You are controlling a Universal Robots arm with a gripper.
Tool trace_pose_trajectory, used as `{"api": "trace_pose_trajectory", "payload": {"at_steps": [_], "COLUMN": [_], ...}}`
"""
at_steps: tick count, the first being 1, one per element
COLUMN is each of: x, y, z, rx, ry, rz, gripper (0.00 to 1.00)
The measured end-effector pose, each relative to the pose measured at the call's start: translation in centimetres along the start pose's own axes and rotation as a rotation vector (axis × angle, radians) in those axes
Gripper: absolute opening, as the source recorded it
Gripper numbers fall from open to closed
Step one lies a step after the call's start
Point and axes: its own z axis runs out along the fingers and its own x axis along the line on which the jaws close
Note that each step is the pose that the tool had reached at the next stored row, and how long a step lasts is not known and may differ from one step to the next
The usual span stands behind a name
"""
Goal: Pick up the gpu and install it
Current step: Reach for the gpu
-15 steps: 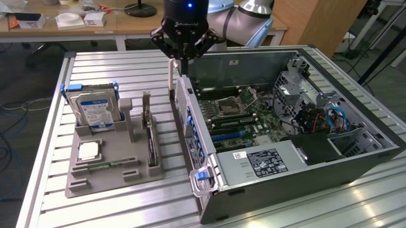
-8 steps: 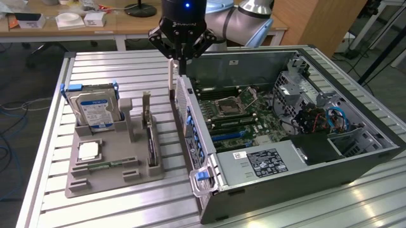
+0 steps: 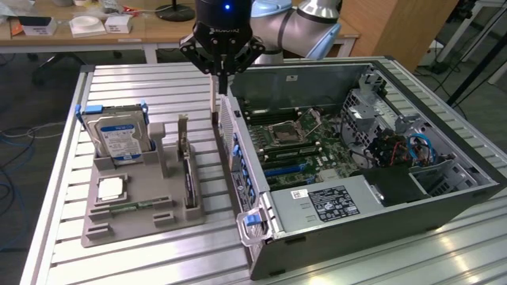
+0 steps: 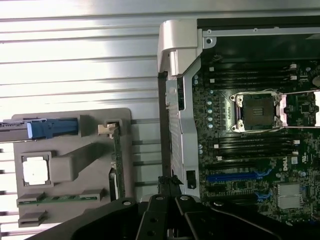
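Gripper [image 3: 224, 80] over the open computer case [image 3: 357, 234], fingers clenched on nothing.
Gpu [image 3: 187, 178] stands on edge in the grey tray [image 3: 135, 231] on the worktop [image 3: 158, 264], apart from the fingers.

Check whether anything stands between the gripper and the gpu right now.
Nothing visible does. The shut gripper hangs above the far end of the case wall. The gpu stands on edge in the gray tray, to the exterior view's left of that wall, with open air between them.
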Motion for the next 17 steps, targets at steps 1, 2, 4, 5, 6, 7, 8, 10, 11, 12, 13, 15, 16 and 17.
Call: {"api": "trace_pose_trajectory", "payload": {"at_steps": [1, 2, 4, 5, 6, 7, 8, 10, 11, 12, 13, 15, 16, 17], "x": [0.1, 0.3, 0.5, 0.6, 0.8, 0.9, 1.0, 1.3, 1.4, 1.5, 1.6, 1.9, 2.0, 2.2], "y": [-0.01, -0.02, -0.04, -0.05, -0.06, -0.07, -0.07, -0.10, -0.11, -0.12, -0.13, -0.15, -0.16, -0.17], "z": [0.00, 0.01, 0.01, 0.02, 0.02, 0.03, 0.03, 0.04, 0.04, 0.05, 0.05, 0.06, 0.06, 0.07], "rx": [0.0000, 0.0000, 0.0000, 0.0000, 0.0000, 0.0000, 0.0000, 0.0000, 0.0000, 0.0000, 0.0000, 0.0000, 0.0000, 0.0000], "ry": [0.0001, 0.0001, 0.0001, 0.0000, 0.0001, 0.0000, 0.0001, 0.0000, 0.0001, 0.0001, 0.0000, 0.0000, 0.0001, 0.0001], "rz": [0.000, 0.000, 0.000, 0.000, 0.000, 0.000, 0.000, 0.000, 0.000, 0.000, 0.000, 0.000, 0.000, 0.000], "gripper": [0.11, 0.11, 0.11, 0.11, 0.11, 0.11, 0.11, 0.11, 0.11, 0.11, 0.11, 0.11, 0.11, 0.11]}}
